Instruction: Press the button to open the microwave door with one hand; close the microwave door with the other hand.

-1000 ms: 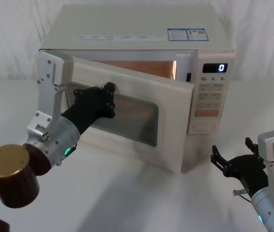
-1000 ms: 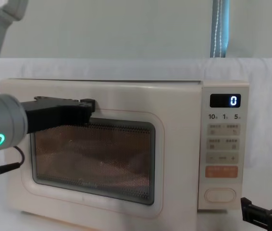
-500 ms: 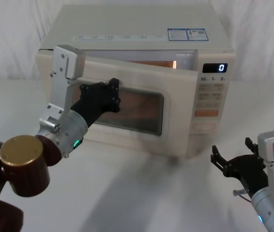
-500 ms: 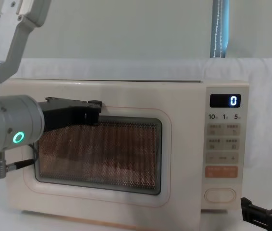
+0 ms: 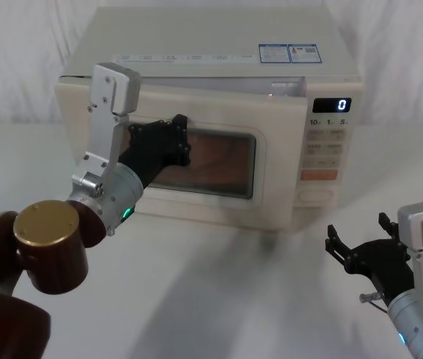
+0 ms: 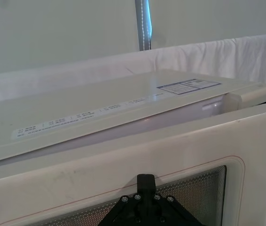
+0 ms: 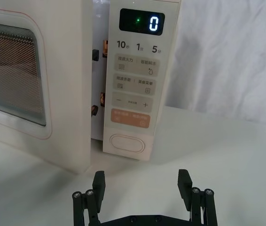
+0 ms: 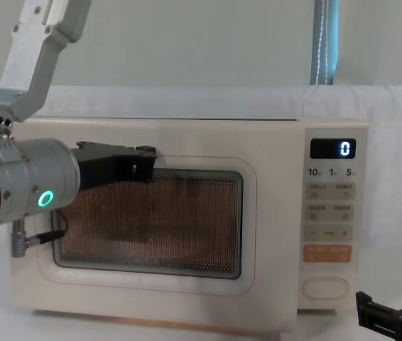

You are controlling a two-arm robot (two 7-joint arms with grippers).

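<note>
Microwave door [image 5: 219, 161] ajar | left gripper [image 5: 174, 138] apparently touching, fingertips hidden

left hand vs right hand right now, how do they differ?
The left hand is raised against the microwave door, at the top edge of its window; the right hand sits low over the table, apart from the microwave, in front of the control panel. The right hand's fingers are spread open; whether the left hand's are open cannot be seen. Both are black two-finger hands on grey wrists.
</note>
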